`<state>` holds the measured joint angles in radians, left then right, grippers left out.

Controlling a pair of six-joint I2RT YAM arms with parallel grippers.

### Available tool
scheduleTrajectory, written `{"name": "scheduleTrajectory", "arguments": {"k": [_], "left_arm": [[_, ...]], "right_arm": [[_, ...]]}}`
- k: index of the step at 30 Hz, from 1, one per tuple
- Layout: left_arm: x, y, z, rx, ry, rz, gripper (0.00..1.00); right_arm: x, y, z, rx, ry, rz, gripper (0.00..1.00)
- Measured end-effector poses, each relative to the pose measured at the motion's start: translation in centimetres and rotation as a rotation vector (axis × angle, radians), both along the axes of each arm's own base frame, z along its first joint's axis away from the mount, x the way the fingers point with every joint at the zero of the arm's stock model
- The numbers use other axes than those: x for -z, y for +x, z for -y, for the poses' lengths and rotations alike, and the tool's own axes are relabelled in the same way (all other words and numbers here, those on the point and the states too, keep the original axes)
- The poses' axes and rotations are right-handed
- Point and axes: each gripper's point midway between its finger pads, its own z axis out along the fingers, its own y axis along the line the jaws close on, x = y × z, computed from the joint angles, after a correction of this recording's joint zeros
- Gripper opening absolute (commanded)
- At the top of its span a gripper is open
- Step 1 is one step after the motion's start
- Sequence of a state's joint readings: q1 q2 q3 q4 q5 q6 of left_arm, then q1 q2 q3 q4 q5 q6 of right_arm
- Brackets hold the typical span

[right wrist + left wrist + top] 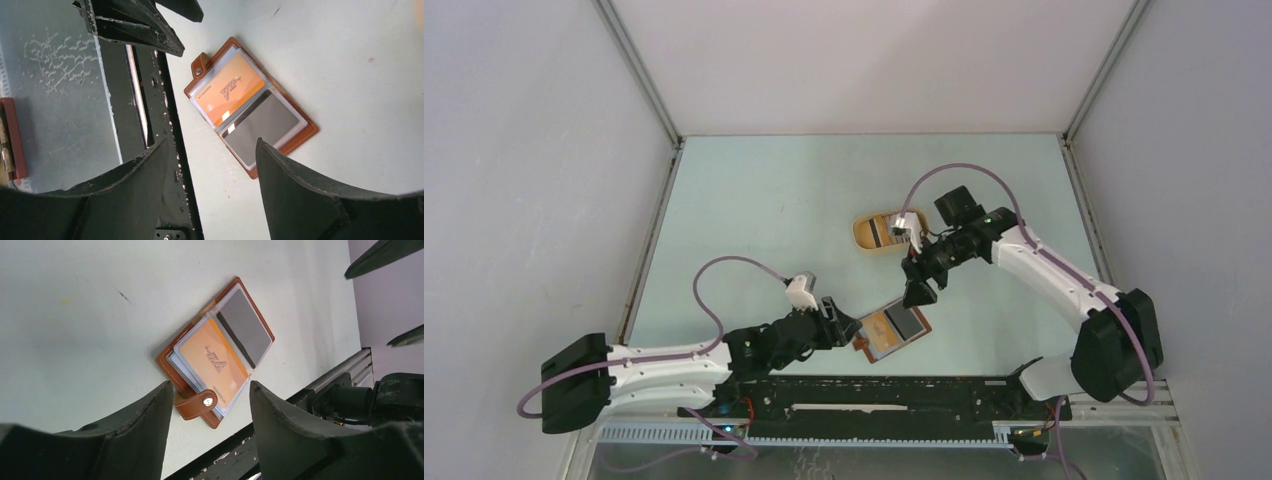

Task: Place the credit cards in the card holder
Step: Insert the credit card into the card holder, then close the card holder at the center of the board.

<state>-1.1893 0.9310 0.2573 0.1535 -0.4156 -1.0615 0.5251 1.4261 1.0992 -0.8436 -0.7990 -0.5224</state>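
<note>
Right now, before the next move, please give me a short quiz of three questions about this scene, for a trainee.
1. True or false: the card holder lies open on the table.
2. Which card sits in the pocket next to the strap tab? A: orange card. B: green. C: white.
3. What do the left gripper and the right gripper hold?
Key: 1 true; 2 A; 3 nothing, both are open.
</note>
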Motion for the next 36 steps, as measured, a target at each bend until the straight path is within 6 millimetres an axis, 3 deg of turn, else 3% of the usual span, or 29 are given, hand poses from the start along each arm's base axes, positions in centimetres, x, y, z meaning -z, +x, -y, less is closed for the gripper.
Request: {"name": "scheduleTrajectory", "arguments": {"k": [7,21,36], "left_arm": [[-0.5,-0.5,0.0,0.056,0.015,0.029,0.64],[1.2,-1.9,0.3,0.169,0.065,0.030,0.64],[3.0,-2.7,0.3,0.218,0.122,-0.009,0.64]], "right_arm": [[-1.6,1.4,1.6,0.052,0.049,0.053,0.71],[2.4,2.1,3.2,0.066,-0.088,-0.020,0.70],[2.6,1.2,3.5,0.020,-0.103,-0.023,0.69]]}}
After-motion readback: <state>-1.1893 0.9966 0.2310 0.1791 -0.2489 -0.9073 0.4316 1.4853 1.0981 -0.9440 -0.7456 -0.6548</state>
